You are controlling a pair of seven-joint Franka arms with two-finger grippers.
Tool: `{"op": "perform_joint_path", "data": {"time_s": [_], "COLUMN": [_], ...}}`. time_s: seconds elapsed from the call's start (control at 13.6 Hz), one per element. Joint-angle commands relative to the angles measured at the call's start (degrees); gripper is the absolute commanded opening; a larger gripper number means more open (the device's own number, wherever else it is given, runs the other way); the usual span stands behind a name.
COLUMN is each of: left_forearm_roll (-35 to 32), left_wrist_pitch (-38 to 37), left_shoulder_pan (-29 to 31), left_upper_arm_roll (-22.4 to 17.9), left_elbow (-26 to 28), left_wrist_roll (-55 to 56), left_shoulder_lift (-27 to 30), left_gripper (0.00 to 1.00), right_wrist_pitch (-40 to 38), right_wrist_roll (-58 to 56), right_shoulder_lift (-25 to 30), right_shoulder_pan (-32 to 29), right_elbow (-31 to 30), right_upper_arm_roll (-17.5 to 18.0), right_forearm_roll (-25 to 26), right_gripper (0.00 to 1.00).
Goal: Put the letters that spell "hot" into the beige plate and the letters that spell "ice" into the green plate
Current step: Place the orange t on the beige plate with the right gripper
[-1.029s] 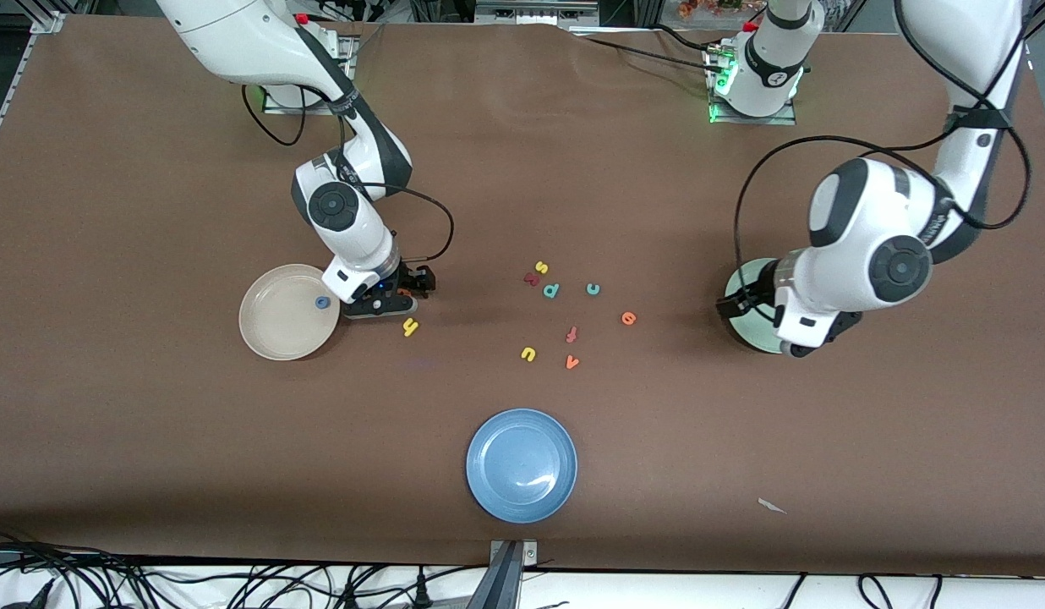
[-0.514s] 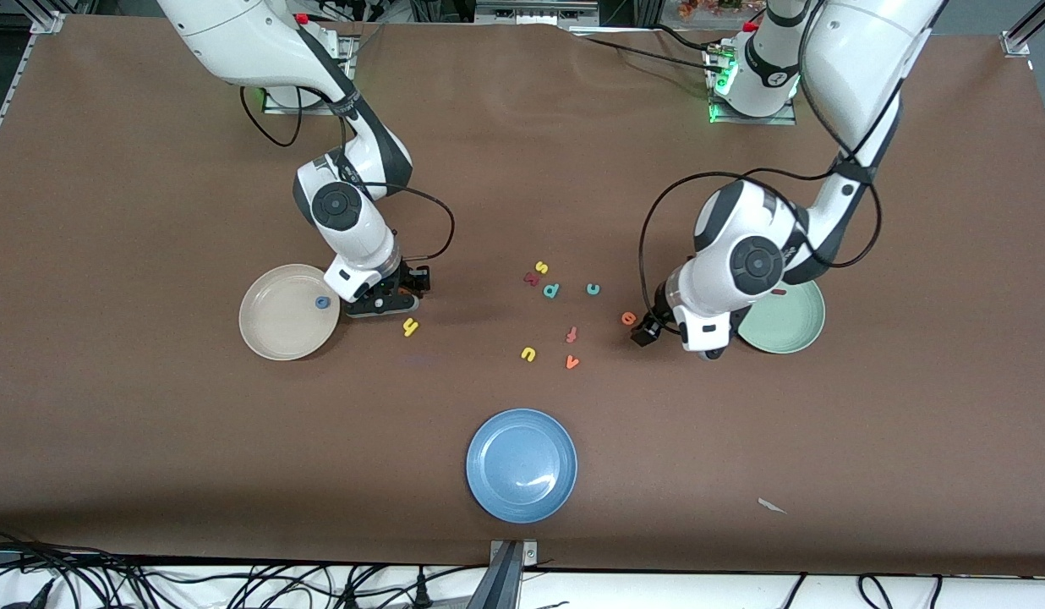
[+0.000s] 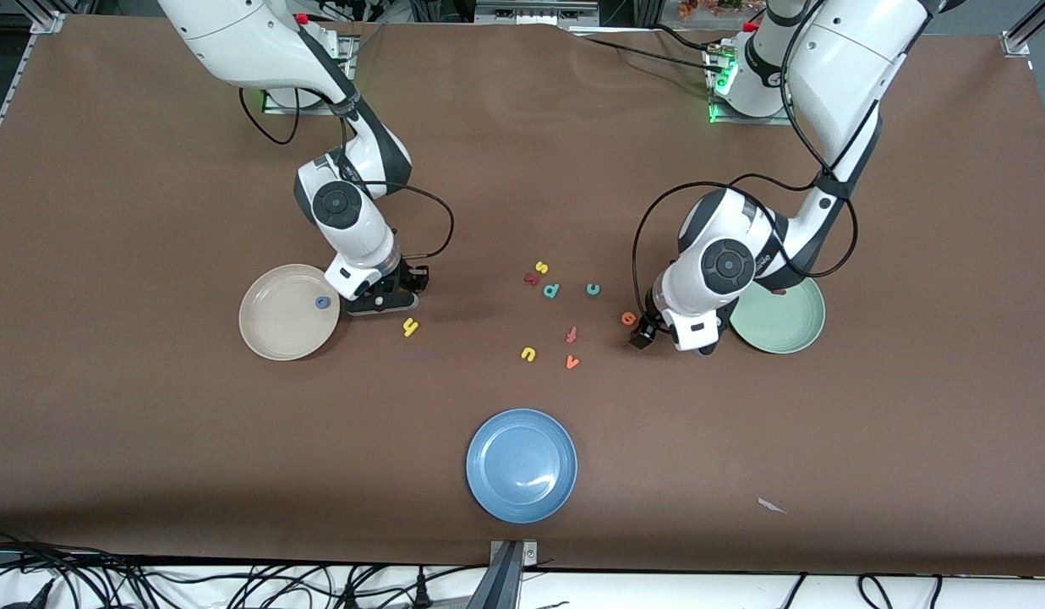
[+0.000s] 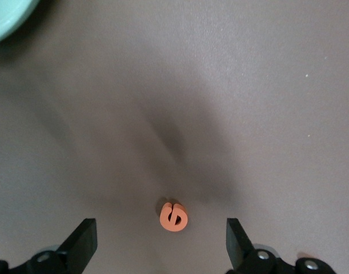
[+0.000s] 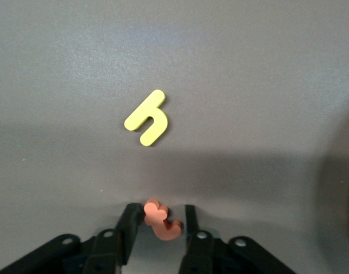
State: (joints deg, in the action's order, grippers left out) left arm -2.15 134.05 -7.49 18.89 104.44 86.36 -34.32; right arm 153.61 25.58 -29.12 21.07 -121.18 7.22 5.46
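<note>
My right gripper [image 5: 160, 212] is down on the table beside the beige plate [image 3: 277, 330], shut on the orange t [image 5: 161, 221]. The blue o [image 3: 322, 302] lies in that plate. The yellow h [image 3: 411, 326] lies flat just nearer the front camera than that gripper [image 3: 387, 298]. My left gripper [image 4: 161, 231] hangs open low over the orange e [image 4: 173, 216], which lies between its spread fingers beside the green plate [image 3: 785, 326]. A dark red bit [image 3: 779, 292] shows on that plate by the arm. The teal c [image 3: 593, 288] lies on the table.
Loose letters lie mid-table: yellow s [image 3: 540, 267], teal p [image 3: 551, 290], dark red f-like letter [image 3: 572, 334], yellow u [image 3: 527, 353], orange v [image 3: 571, 362]. A blue plate [image 3: 522, 465] sits near the front edge, and a white scrap [image 3: 772, 506] toward the left arm's end.
My left arm swung from over the green plate across to the orange e and lowered there. My right gripper's fingers closed in on the orange t.
</note>
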Motion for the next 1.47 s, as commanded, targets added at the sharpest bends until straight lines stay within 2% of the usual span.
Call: {"op": "perform_joint_path", "data": {"time_s": [0.0, 0.15, 0.37, 0.51, 0.81, 1.03, 1.1, 1.18, 1.25, 1.32, 1.4], "left_forearm_roll": [-1.6, -1.7, -1.7, -1.7, -1.8, -1.8, -1.8, -1.8, -1.9, -2.3, -2.3], "left_wrist_pitch": [3.6, 5.5, 6.9, 8.5, 8.8, 8.9, 8.9, 9.1, 9.4, 9.2, 8.4], "left_shoulder_pan": [-0.8, -1.6, -2.0, -2.4, -2.4, -2.4, -2.5, -2.6, -2.5, -2.0, -1.7], "left_upper_arm_roll": [-0.2, -0.3, -0.4, -0.5, -0.6, -0.6, -0.6, -0.7, -0.7, -0.6, -0.6], "left_elbow": [1.3, 1.4, 1.4, 1.4, 1.5, 1.4, 1.3, 0.7, 0.6, 0.7, 0.8], "left_wrist_roll": [1.9, 3.1, 3.5, 4.1, 4.2, 4.1, 4.2, 4.2, 4.1, 4.0, 3.6], "left_shoulder_lift": [0.0, -0.9, -1.8, -2.7, -2.9, -2.9, -2.9, -3.6, -3.6, -3.3, -2.9], "left_gripper": [0.99, 0.98, 0.97, 0.96, 0.96, 0.96, 0.96, 0.96, 0.96, 0.96, 0.93], "right_wrist_pitch": [1.3, 1.3, -0.1, -4.7, -13.9, -16.0, -16.0, -15.9, -15.6, -15.4, -15.4], "right_wrist_roll": [1.2, 1.0, -0.1, -3.2, -16.0, -27.7, -30.0, -30.8, -30.9, -30.8, -30.3], "right_shoulder_lift": [-0.1, 0.2, 2.3, 5.5, 11.3, 12.6, 12.6, 12.3, 12.2, 12.1, 12.1], "right_shoulder_pan": [0.4, 0.4, 0.3, -0.5, -7.3, -13.9, -15.3, -15.7, -15.7, -15.7, -15.7], "right_elbow": [-0.9, -0.9, -0.9, -0.8, -0.8, -0.9, -1.0, -1.0, -1.2, -1.3, -1.4], "right_upper_arm_roll": [-0.2, -0.3, -0.5, -0.9, -1.1, -1.1, -1.2, -2.1, -3.0, -3.1, -3.1], "right_forearm_roll": [1.0, 1.0, 1.0, 1.0, 1.0, 1.0, 1.0, 1.0, 1.0, 0.7, 0.5], "right_gripper": [0.19, 0.05, 0.04, 0.04, 0.05, 0.06, 0.09, 0.15, 0.43, 0.77, 0.94]}}
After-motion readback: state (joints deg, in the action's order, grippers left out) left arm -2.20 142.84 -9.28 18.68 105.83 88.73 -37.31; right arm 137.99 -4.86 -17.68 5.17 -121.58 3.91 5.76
